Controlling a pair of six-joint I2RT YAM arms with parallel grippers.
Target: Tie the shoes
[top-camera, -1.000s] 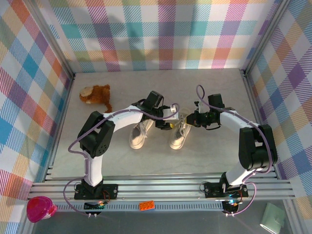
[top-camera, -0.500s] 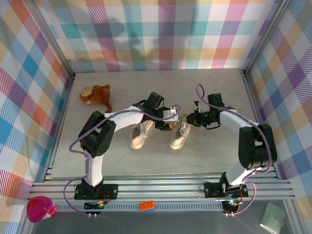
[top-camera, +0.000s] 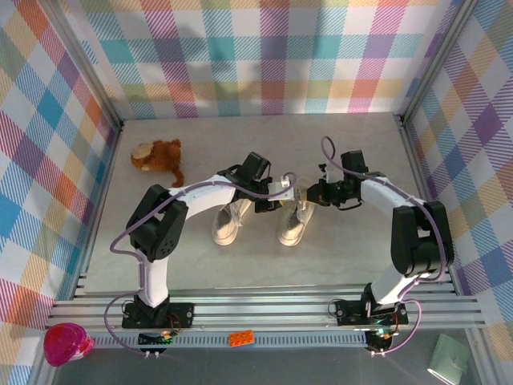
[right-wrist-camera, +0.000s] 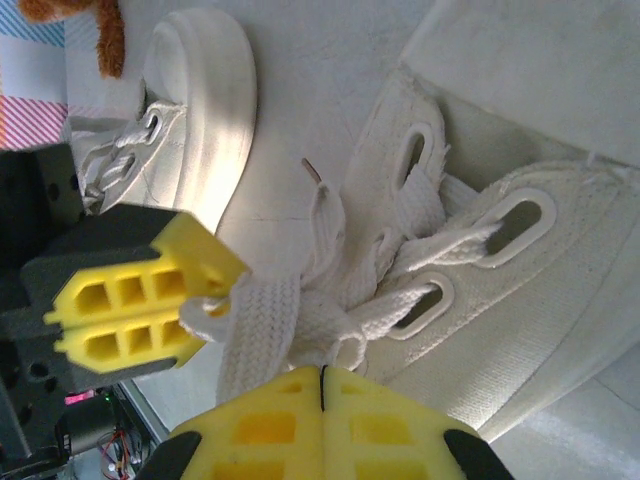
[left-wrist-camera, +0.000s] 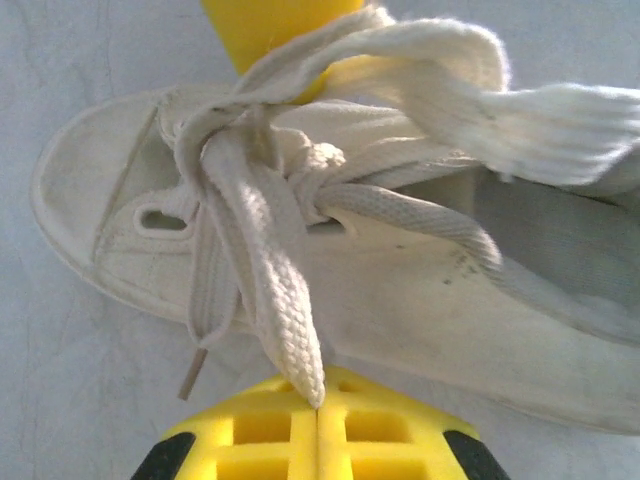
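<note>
Cream canvas low-top shoes w/ long white laces sit side by side near the table ctr: left shoe (top-camera: 227,224) & right shoe (top-camera: 291,227), apart, on a pale grey marbled tabletop (top-camera: 361,152). Both arms reach in over the right shoe's lacing. Left gripper (top-camera: 290,196) has its yellow fingers (left-wrist-camera: 380,405) pressed together, pinching the tip of one flat white lace strand (left-wrist-camera: 285,300). In the left wrist cam that strand runs from the crossed laces straight down into the seam btwn the fingers. Right gripper (top-camera: 305,195), just beside the left one, is also clamped tight & nips a second lace strand (right-wrist-camera: 255,335), which leads up toward the eyelets. Laces lie crossed & loose over the tongue. Brown plush toy (top-camera: 157,156) lies well apart from the shoes, near the far-left corner. Pastel plaid walls (top-camera: 256,56) surround the table on three sides.
</note>
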